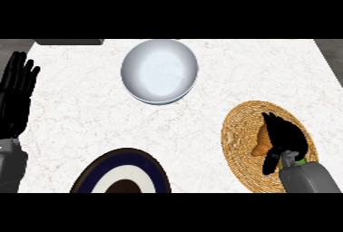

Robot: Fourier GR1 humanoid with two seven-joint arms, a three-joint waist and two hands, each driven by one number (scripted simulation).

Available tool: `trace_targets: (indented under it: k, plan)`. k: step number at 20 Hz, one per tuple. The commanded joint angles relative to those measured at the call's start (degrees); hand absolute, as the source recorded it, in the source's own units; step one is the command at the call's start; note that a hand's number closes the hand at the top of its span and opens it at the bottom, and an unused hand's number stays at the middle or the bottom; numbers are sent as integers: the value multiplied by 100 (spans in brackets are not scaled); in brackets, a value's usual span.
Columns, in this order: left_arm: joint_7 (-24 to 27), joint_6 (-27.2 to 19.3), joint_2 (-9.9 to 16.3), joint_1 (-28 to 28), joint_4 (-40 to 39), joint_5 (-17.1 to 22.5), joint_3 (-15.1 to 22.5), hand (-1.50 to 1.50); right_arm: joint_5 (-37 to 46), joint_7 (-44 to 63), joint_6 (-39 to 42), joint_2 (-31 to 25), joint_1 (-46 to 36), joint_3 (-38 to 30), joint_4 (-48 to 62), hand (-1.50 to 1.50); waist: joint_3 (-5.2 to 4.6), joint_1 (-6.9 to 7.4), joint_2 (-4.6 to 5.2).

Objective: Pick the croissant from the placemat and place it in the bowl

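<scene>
Two hands showed over the marble tabletop (80, 118). At the right, the right hand (285, 136) lay on the woven placemat (241, 131), fingers curled round the croissant (262, 144), which still rested on the mat. At the left edge, the left hand (17, 97) rested open, fingers straight and pointing up. A pale bowl (159, 71) sat farther back, well apart from the placemat. Near the front edge lay a dark-rimmed plate (120, 174).

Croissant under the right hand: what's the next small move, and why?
Probably close the fingers round the croissant and lift. The right hand already sits over it on the woven placemat, while the white bowl waits up and left.
</scene>
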State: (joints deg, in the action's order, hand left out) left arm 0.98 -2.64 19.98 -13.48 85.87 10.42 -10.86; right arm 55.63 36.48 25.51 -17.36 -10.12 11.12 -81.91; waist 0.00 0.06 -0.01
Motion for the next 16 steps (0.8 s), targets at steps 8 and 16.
trace_targets:
  k: [8,16]
  plan:
    - [74,-68,-328,-32,-25,-254,43,0,623,-825,-649,7,-92,39,340,150,0,-7,0]
    - [-62,115,-330,-314,83,-194,218,0,-44,-3278,-166,-1225,-1753,-380,1407,150,34,535,210]
